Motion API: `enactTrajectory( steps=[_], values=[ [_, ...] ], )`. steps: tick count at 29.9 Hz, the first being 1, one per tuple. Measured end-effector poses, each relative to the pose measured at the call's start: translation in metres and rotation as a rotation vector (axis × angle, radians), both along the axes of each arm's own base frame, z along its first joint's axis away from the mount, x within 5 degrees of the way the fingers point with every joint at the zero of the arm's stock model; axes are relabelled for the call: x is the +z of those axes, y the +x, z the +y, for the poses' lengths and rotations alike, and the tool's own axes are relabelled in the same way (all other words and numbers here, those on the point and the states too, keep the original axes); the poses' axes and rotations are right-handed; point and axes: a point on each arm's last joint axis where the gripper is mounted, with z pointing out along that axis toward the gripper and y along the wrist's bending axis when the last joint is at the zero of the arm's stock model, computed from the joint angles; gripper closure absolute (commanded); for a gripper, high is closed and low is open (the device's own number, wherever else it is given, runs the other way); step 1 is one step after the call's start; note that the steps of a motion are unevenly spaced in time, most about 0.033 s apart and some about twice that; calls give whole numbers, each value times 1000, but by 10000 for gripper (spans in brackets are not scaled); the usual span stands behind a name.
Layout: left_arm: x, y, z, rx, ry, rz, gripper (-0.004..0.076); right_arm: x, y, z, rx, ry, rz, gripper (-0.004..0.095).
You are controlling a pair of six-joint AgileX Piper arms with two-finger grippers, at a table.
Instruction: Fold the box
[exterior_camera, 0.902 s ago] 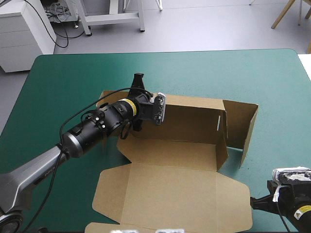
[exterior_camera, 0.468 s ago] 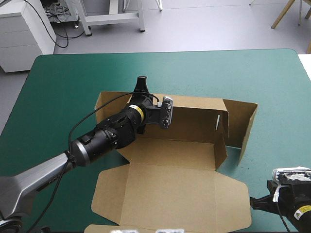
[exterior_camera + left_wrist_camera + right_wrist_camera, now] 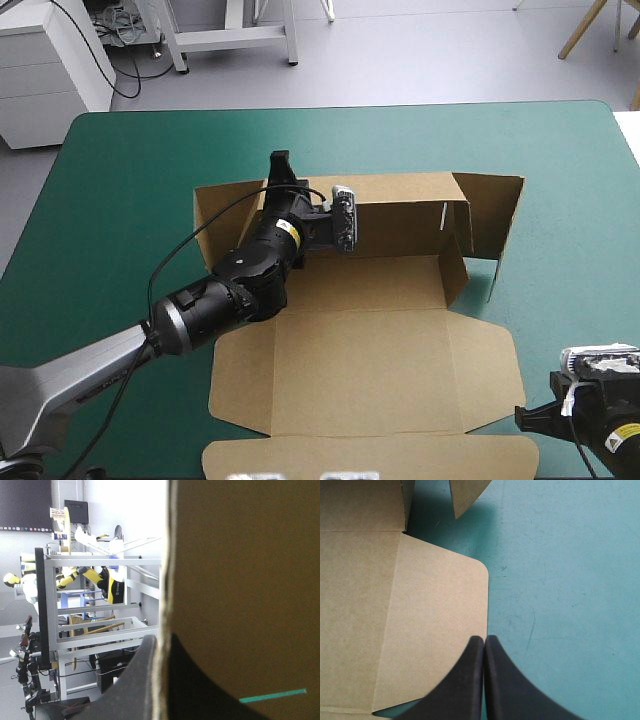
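The brown box [image 3: 370, 350] lies mid-table with its lid flat toward the near edge. Its back wall [image 3: 400, 225] stands raised, and a side flap [image 3: 495, 225] stands at the right end. My left gripper [image 3: 282, 185] is shut on the top edge of that wall near its left end. In the left wrist view the left gripper [image 3: 162, 680] has one black finger on each side of the board [image 3: 240, 580]. My right gripper [image 3: 484, 647] is shut and holds nothing, hovering over the rounded corner of the lid's flap [image 3: 395, 605]. In the high view the right gripper [image 3: 525, 417] sits by the table's near right corner.
Bare teal-green cover [image 3: 560, 180] stretches to the right of the box and behind it up to the far edge. The cover [image 3: 560, 590] beside the right gripper is open too. The box's left flap [image 3: 215, 215] angles out behind the left arm.
The left gripper has pulled the back wall more upright and shifted slightly toward the far left. The whole box has slid, and its lid now lies flatter and squarer. The right gripper has stayed put.
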Motion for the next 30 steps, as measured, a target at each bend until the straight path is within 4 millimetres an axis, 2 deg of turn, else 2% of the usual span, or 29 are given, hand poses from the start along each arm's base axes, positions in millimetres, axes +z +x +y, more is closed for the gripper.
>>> enactTrajectory(
  steps=[6, 12, 16, 30],
  values=[
    [-2, -7, -7, -35, 4, -1, 734, 0, 0, 0, 0, 0, 0, 927],
    [-26, -16, -7, -67, 85, 21, 734, 0, 0, 0, 1, 2, 0, 927],
    [-34, -23, -7, -94, 136, 3, 734, 0, 0, 0, 1, 2, 0, 927],
    [-38, -26, -10, -53, 91, -6, 734, 0, 0, 0, 1, 2, 0, 927]
  ],
)
